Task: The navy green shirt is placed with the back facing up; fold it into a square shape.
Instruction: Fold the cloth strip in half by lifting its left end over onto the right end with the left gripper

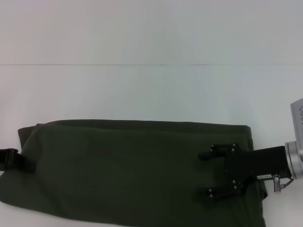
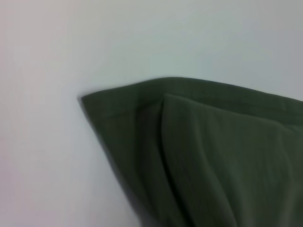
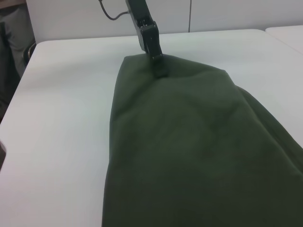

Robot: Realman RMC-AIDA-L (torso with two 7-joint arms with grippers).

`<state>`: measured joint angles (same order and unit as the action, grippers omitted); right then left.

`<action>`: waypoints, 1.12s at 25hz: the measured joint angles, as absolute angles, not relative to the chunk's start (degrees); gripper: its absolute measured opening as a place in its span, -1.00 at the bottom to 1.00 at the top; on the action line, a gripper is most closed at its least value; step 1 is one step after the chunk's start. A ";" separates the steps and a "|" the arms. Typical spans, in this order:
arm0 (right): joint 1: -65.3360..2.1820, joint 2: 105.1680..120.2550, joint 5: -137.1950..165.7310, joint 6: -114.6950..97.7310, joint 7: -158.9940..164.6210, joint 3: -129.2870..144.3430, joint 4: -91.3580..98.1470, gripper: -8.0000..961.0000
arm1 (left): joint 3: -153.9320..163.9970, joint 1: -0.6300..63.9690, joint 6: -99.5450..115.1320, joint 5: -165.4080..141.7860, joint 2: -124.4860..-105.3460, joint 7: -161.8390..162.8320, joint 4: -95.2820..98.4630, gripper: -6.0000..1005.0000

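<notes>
A bare, lab-like test room, going by its plainness: a large white table [image 3: 61,118] with rounded corners fills the frames, plain pale wall panels [image 3: 222,14] run across the top of the right wrist view, and a second white table [image 3: 289,35] edges in at upper right.

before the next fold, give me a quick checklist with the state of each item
1. Navy green shirt already folded into a long band across the white table: ok.
2. Shirt is a square: not ok, it is much wider than deep.
3. Right gripper over the shirt's right end, fingers spread: ok.
4. Left gripper at the shirt's left edge: ok; whether it has hold of the cloth: cannot tell.
5. Layers flat at the left end: not ok, the left wrist view shows an inner layer's edge set back from the corner, with soft folds.
6. Near edge of the shirt on the table: cannot tell, it runs out of the head view.
</notes>
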<state>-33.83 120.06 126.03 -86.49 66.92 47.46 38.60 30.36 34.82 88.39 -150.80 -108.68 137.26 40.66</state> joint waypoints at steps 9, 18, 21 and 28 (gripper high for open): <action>-34.08 120.13 125.88 -86.53 66.87 48.02 38.80 0.91 | 30.32 34.04 88.38 -151.36 -106.97 136.93 41.97 -0.71; -34.43 120.15 125.50 -86.56 66.77 48.26 38.80 0.91 | 30.26 33.89 88.84 -153.85 -106.01 136.68 44.52 -0.71; -34.52 120.15 125.26 -86.55 66.71 48.52 38.77 0.91 | 30.19 33.89 88.87 -154.05 -105.92 136.71 44.86 -0.71; -34.60 120.15 125.11 -86.25 66.70 48.78 38.77 0.91 | 29.91 34.19 89.60 -153.92 -105.77 136.86 45.00 -0.71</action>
